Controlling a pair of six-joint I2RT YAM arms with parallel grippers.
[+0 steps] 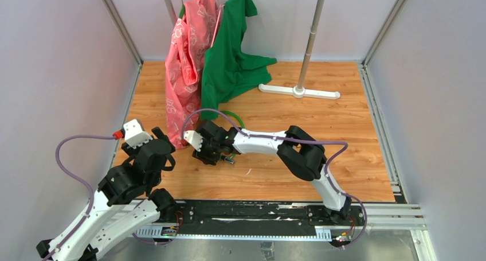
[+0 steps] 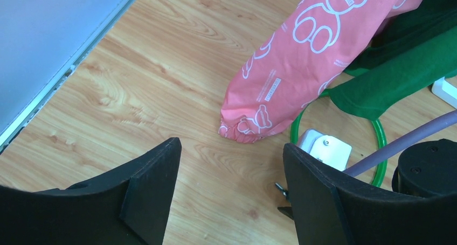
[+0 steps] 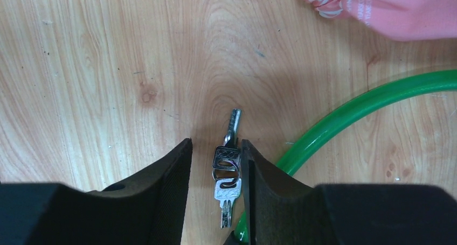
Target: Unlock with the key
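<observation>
Low on the pale wood-grain table (image 1: 321,158), the right claw (image 3: 215,148) has its two black fingers set apart on either side of a small, thin, silvery metal key (image 3: 226,158). It isn't clamped on it. One finger looks to be at or against the key's head, and a strip of table shows between the key and the other finger.

The key lies flat, blade pointing away from the claw. A second key just like it is joined on by a little ring and points the opposite way, back into the gap. Just beside them curves the bright green plastic-coated cable of the lock (image 3: 350,107), partly tucked under the cuff of a pink printed garment (image 3: 388,13). I can't make out the lock's body or keyhole from here.

The left claw (image 2: 232,148) hangs off to the side with its fingers wide apart and nothing between them, looking across at the pink sleeve and the green loop.

I'd judge the key to be very light, stiff and smooth, and being flat on the wood it offers little edge to catch. The place to take it is the broad flat head, leaving the blade clear for the lock. A pinch across the head's thin edges could let it twist or skate out. The spare key will dangle and swing once lifted, and may get in the way at the keyhole.
</observation>
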